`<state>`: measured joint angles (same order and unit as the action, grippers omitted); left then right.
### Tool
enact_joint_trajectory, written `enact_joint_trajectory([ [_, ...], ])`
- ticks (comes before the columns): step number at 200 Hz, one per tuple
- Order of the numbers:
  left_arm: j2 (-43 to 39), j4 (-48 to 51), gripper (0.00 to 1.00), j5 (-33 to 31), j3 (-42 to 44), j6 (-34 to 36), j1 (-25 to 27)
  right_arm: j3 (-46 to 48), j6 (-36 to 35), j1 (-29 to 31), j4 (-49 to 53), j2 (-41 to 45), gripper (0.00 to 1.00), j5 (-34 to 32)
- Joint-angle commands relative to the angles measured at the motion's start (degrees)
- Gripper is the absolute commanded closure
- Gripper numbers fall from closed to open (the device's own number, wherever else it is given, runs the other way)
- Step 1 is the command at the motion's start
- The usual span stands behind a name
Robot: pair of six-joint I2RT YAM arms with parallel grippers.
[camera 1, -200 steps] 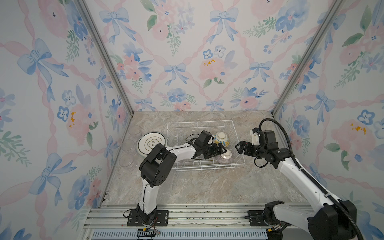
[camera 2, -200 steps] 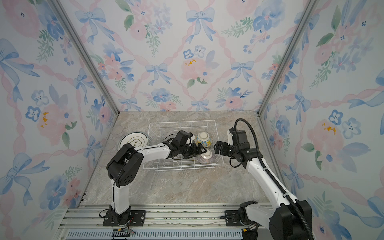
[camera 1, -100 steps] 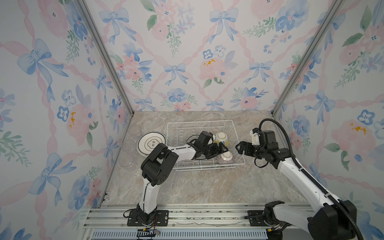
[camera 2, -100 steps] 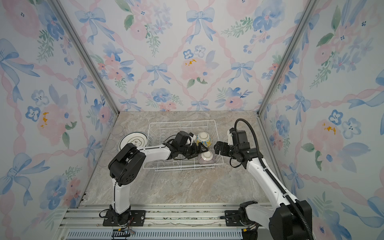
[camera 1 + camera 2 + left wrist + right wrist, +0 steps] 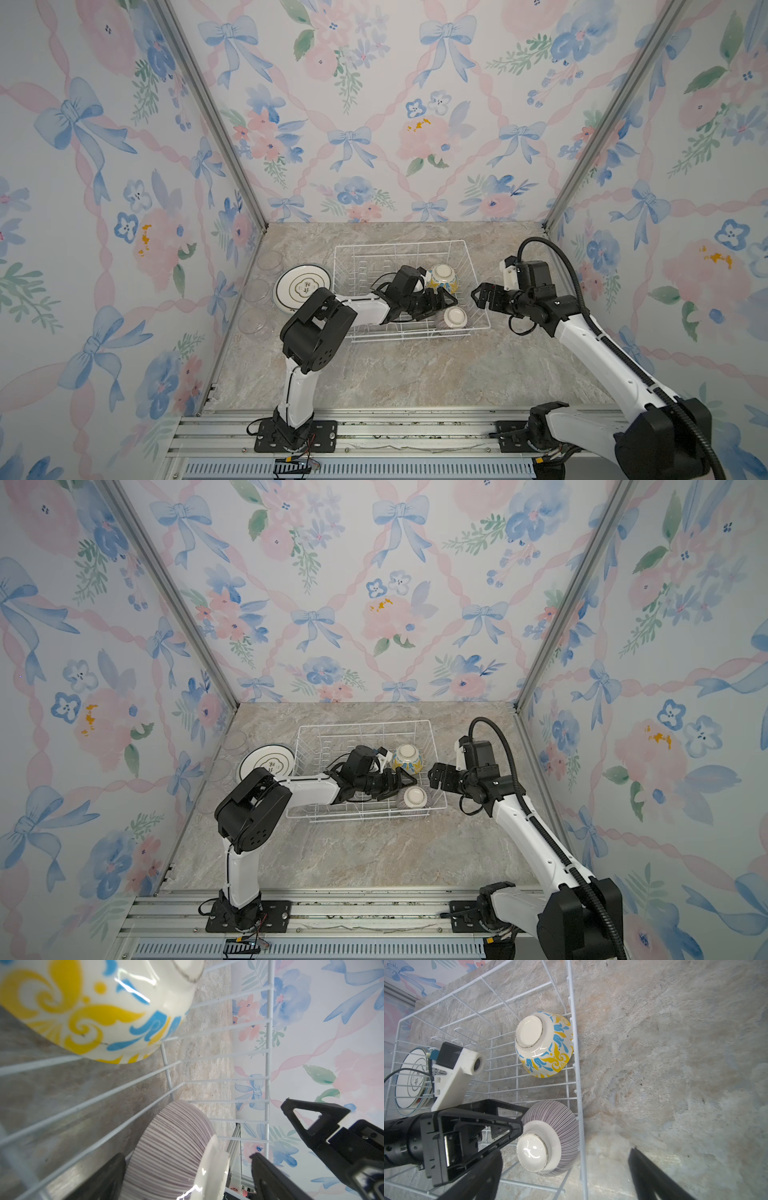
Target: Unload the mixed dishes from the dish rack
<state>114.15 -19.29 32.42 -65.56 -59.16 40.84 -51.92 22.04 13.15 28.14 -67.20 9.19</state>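
The white wire dish rack (image 5: 465,266) sits on the stone table (image 5: 415,374). Two bowls are in it, both upside down near its right side. The yellow and blue flower bowl (image 5: 443,277) is farther back. The grey striped bowl (image 5: 454,319) is in the front right corner, right by the rack wall.

A stack of white plates with dark rims (image 5: 302,287) lies on the table just left of the rack. Clear glasses (image 5: 254,324) stand near the left wall, already out.

The left gripper (image 5: 441,300) is inside the rack. Its fingers are spread wide, one on each side of the striped bowl, and they hold nothing yet. The right gripper (image 5: 478,294) hangs just outside the rack's right side, wide open too, with nothing in it.

The next job looks like closing on the striped bowl and lifting it out.

What could go wrong: the bowl is round and smooth, so it could slip out of the fingers and drop. It sits tight against the wires, so a finger could catch on the rack and drag it along. The two arms are close and could bump
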Motion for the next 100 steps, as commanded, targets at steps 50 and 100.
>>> enact_joint_trajectory([
  [50,-6.4,2.5,0.02,-3.2,3.3,1.4,0.6,0.1,-0.6,-0.3,0.8,-0.5,0.03,-0.7],
  [100,-8.9,10.2,0.02,-9.1,2.6,3.8,0.7,0.5,-0.7,-0.4,0.6,-0.5,0.03,-0.8],
])
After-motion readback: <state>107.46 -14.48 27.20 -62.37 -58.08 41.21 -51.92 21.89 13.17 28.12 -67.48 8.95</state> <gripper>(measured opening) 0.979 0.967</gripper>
